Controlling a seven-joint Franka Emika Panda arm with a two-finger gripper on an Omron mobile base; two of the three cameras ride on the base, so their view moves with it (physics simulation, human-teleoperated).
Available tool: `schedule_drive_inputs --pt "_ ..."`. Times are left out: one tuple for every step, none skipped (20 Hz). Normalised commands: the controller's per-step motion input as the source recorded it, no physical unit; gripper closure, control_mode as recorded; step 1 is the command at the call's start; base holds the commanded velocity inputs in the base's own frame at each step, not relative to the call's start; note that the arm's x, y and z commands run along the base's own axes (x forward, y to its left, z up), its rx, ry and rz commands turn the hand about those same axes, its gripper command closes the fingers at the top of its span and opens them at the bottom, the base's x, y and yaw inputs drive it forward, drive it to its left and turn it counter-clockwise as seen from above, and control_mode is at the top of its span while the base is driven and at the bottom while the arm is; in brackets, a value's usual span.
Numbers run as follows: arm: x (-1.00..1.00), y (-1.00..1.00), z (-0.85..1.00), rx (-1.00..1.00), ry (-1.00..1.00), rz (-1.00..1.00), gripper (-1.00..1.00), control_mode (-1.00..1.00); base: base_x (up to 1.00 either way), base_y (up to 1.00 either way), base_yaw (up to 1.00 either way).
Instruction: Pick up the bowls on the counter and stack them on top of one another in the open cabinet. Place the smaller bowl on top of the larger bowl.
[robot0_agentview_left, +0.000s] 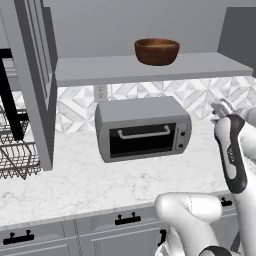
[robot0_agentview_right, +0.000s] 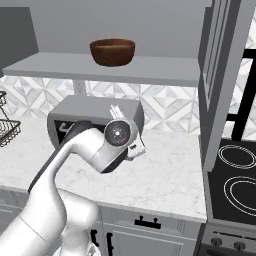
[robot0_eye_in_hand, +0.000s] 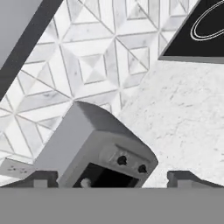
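Nearest, the tool hangs above the counter with its two dark fingertips set wide apart and nothing between them. Just beyond, toward the counter's back edge, a grey toaster oven stands against the tiled wall — its two knobs on the right of its dark door. A wire rack sits at the counter's left end, a black stovetop at its right. Farthest, the open cabinet holds the larger bowl — dark reddish-brown, thick-rimmed, upright on its shelf.
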Motion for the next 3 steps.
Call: schedule_drive_inputs --pt "-1.0 -0.66 -0.84 0.0 -0.7 0.13 -1.0 -1.0 0.0 0.0 0.0" --pt "-1.0 0.0 -0.12 0.0 -0.21 0.2 -1.0 -1.0 0.0 0.0 0.0" --pt "0.0 0.0 0.0 0.07 0.0 -0.05 -1.0 -1.0 0.0 0.0 0.0"
